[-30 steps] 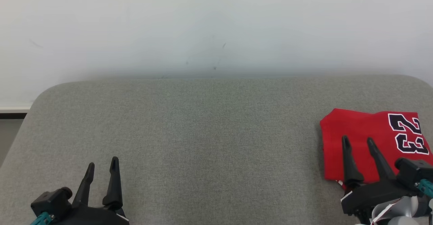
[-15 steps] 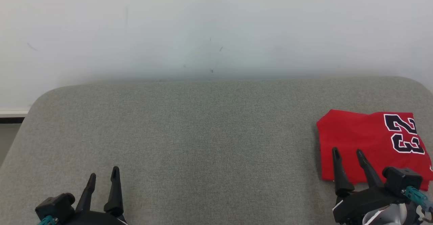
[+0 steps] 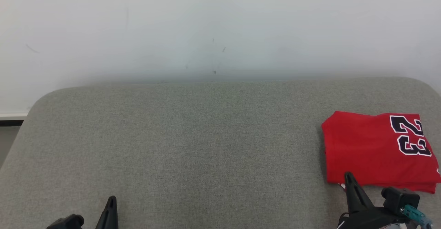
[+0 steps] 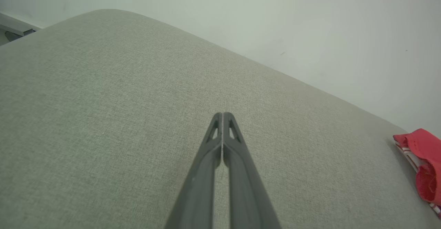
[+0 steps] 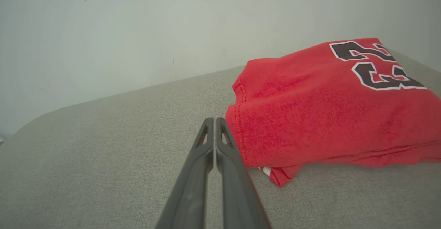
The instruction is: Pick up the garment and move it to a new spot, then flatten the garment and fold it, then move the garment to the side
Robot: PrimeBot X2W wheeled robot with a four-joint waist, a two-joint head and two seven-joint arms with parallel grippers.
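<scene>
- Red folded shirt with a dark "23" lies flat at the right end of the grey cushion.
- My left gripper is pressed together over bare fabric, holding nothing, well apart from the shirt.
- My right gripper is pressed together too, empty, its tips just beside the shirt's near corner.
- The risk, as I judge it: swinging that arm sideways could snag the corner and undo the fold, or drag the stack askew.

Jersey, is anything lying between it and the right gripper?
Nothing visible does. The shut right gripper sits close beside the near corner of the jersey, over bare cushion.
</scene>
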